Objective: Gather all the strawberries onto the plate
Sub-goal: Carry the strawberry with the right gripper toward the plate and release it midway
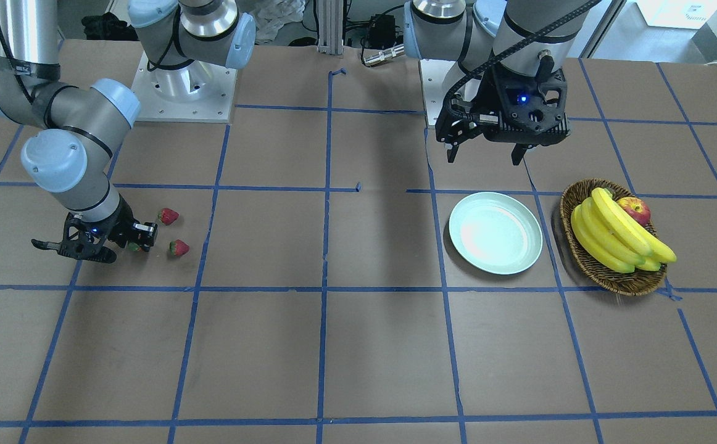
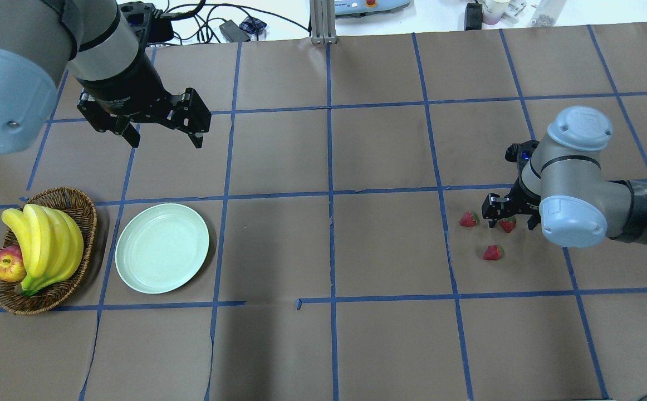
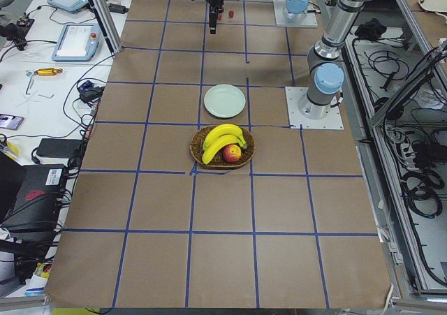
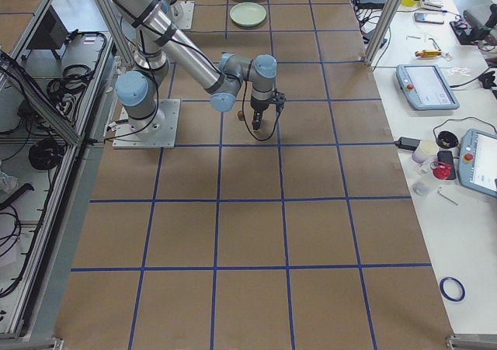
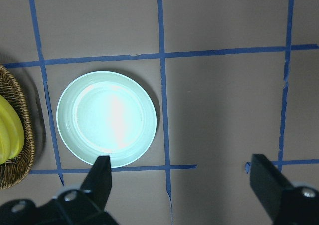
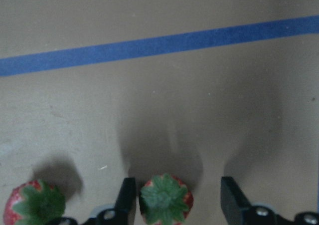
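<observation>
Three strawberries lie on the table's right side in the overhead view: one [image 2: 468, 219], one [image 2: 492, 253] and one [image 2: 507, 225] between my right gripper's fingers. My right gripper [image 2: 508, 220] is down at the table and open. In the right wrist view the berry [image 6: 165, 198] sits between the fingers [image 6: 127, 200], nearer the left one, with a second berry [image 6: 35, 205] further left. The mint-green plate [image 2: 162, 248] is empty, far off on the left. My left gripper [image 2: 162, 136] hangs open and empty above the table beyond the plate [image 5: 106, 117].
A wicker basket [image 2: 87, 223] with bananas [image 2: 45, 245] and an apple [image 2: 9, 263] stands just left of the plate. Blue tape lines grid the brown table. The right arm's wrist [image 2: 571, 211] hangs over the table beside the strawberries.
</observation>
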